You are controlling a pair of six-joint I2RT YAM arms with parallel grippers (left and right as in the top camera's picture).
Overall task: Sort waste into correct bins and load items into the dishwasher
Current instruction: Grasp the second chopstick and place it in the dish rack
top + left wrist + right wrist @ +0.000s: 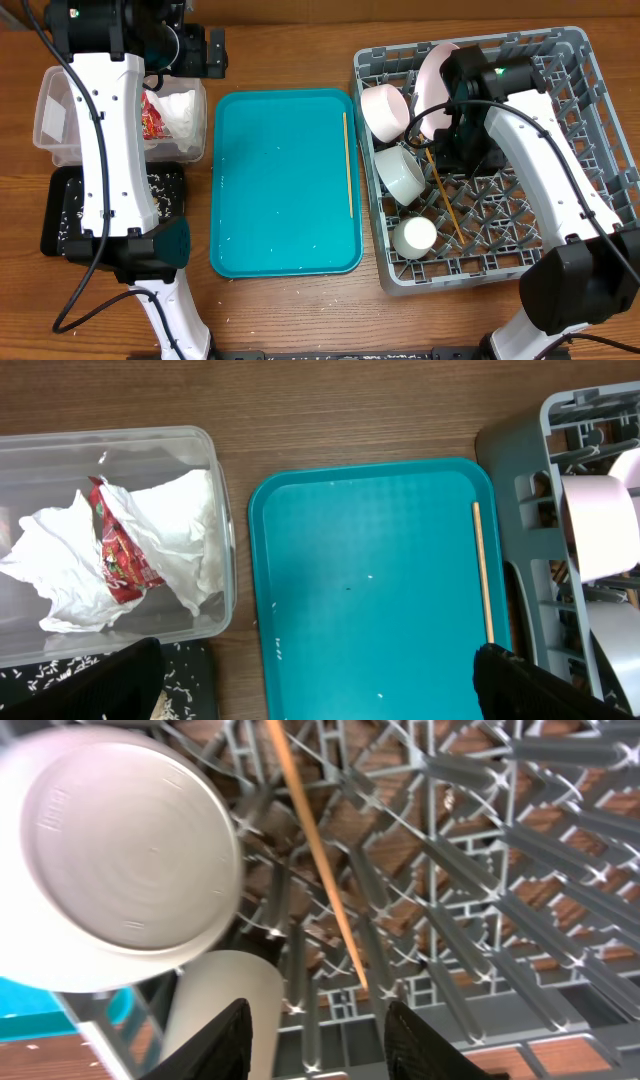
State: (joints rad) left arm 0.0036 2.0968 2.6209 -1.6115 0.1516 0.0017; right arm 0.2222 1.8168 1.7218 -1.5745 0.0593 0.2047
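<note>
The grey dish rack (590,120) holds the pink-white plate (432,72), pink bowl (382,108), grey-green bowl (402,172), white cup (415,236) and one chopstick (446,198). The other chopstick (347,165) lies on the teal tray; it also shows in the left wrist view (483,570). My right gripper (447,142) is open and empty, low over the rack pegs (320,1042), with the chopstick (315,850) just ahead and a pale bowl (120,860) to its left. My left gripper (207,50) is open and empty (315,690), high above the tray's left edge. Napkins (185,520) and the wrapper (118,550) lie in the clear tub (225,525).
The teal tray (280,180) lies in the middle with a few rice grains (370,577) on it. The black tray (60,215) with scattered rice sits in front of the clear tub (50,115) at the left. Wooden tabletop surrounds everything.
</note>
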